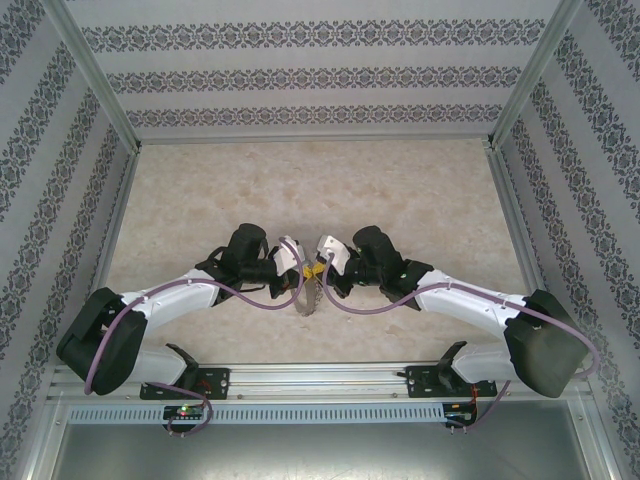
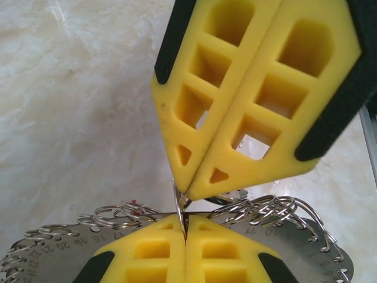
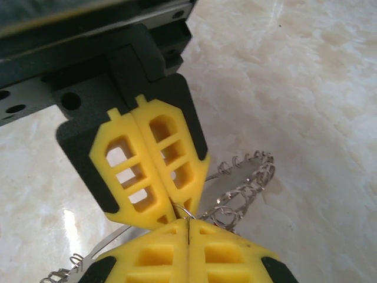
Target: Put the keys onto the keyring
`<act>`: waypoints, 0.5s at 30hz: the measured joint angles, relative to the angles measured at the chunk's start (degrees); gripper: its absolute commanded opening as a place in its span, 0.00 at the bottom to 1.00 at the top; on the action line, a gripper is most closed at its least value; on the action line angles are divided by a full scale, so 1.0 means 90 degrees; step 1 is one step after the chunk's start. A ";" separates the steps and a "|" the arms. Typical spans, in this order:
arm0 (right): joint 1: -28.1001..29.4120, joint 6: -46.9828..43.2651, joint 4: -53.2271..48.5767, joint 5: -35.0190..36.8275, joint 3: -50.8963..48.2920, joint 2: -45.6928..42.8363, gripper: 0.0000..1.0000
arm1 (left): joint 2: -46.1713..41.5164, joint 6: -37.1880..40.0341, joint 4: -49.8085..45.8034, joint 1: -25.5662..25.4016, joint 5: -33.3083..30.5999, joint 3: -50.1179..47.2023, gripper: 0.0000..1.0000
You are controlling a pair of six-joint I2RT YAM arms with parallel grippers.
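My two grippers meet tip to tip above the middle of the table, left gripper [image 1: 305,267] and right gripper [image 1: 321,267]. The keyring [image 1: 308,298], a silvery numbered band strung with many small rings, hangs below them. In the left wrist view my left gripper [image 2: 185,229] is shut on a small ring and the thin edge of the keyring [image 2: 277,209]. The right gripper [image 2: 187,197] pinches the same ring from above. From the right wrist, the right gripper [image 3: 188,223] and left gripper [image 3: 175,213] press together over the keyring [image 3: 247,183]. A red speck [image 2: 134,202] shows among the rings; the keys are otherwise hidden.
The marbled tabletop [image 1: 300,190] lies open behind the grippers. Patterned walls and aluminium posts [image 1: 100,80] close in the sides and back. A metal rail [image 1: 320,380] with the arm bases runs along the near edge.
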 measured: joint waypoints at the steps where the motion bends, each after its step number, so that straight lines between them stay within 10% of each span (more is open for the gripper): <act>1: -0.0002 0.0019 -0.0005 0.0051 0.0000 0.0000 0.00 | -0.0019 0.0000 0.0000 0.0000 -0.0027 -0.0005 0.00; 15: -0.0138 0.0481 -0.0007 0.0092 0.0000 0.0000 0.00 | -0.0155 -0.0019 0.0236 0.0000 -0.0189 -0.0155 0.00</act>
